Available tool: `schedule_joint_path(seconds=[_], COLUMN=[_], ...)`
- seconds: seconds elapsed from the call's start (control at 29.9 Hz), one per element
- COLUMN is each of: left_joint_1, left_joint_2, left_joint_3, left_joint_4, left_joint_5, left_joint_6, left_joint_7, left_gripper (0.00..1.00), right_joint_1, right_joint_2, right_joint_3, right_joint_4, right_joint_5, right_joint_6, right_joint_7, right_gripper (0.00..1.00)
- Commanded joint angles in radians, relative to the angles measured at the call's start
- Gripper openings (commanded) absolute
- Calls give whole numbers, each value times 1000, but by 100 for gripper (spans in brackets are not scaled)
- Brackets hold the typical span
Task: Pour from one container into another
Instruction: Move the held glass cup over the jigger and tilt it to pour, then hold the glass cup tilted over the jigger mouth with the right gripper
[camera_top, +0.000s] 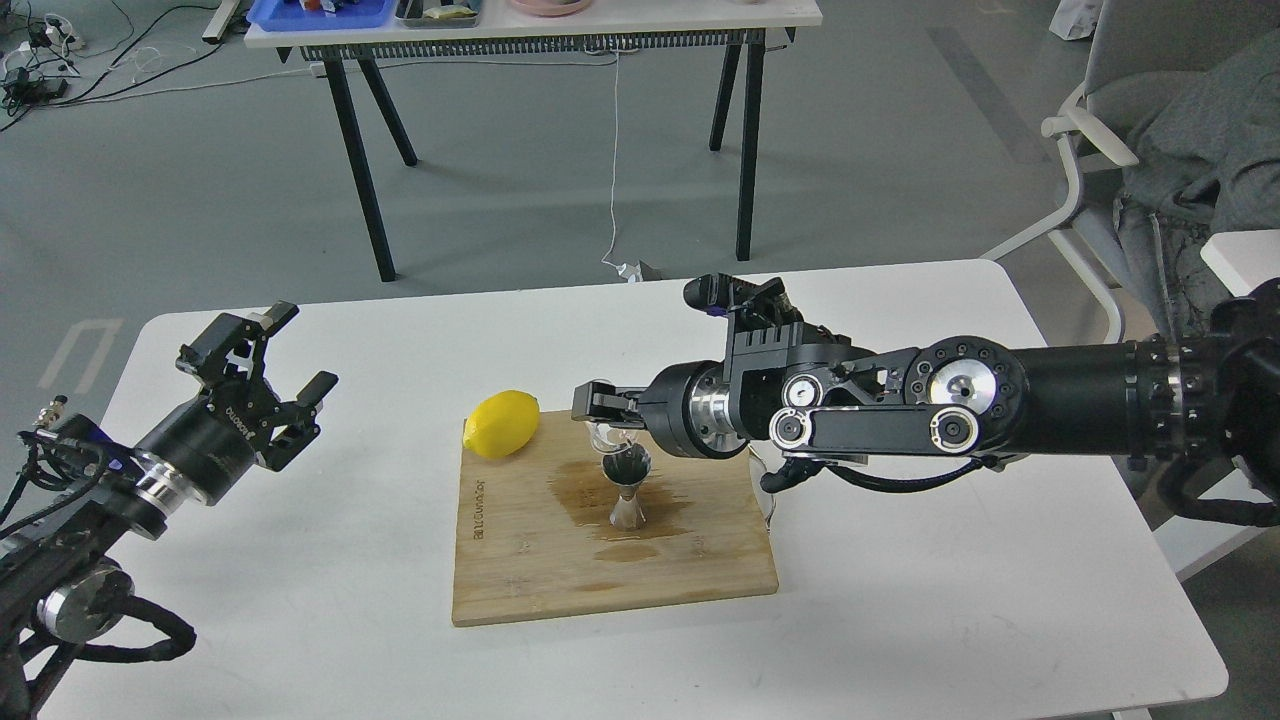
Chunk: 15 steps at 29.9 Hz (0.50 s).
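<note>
The right gripper (603, 412) grasps the clear cup (610, 436), tilted just above the steel jigger (629, 492). The jigger stands upright directly below that gripper, on a wooden board (520, 560) bearing a dark wet stain (580, 495). A lemon (501, 424) lies just left of the gripper. The left gripper (272, 362) hangs released, holding nothing, well apart from the board.
</note>
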<state>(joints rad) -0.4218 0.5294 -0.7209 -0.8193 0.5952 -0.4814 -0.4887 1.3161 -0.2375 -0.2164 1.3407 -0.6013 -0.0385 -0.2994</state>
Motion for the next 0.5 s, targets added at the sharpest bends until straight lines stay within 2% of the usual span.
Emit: schedule_joint_path(seconds=[0.0, 0.47], left_joint_1=[0, -2], left_joint_2=[0, -14], left_joint_3=[0, 0], left_joint_4=[2, 15], left_joint_5=[0, 0], left_joint_6=[0, 0], left_joint_7=[0, 0], left_gripper=[98, 98], right_joint_1=[0, -3], right_joint_2=[0, -8], right_joint_3=[-1, -11], right_joint_4=[0, 0], right_joint_5=[-23, -120], right_joint_6=[6, 2], right_joint_7=[5, 48], right_gripper=[40, 38])
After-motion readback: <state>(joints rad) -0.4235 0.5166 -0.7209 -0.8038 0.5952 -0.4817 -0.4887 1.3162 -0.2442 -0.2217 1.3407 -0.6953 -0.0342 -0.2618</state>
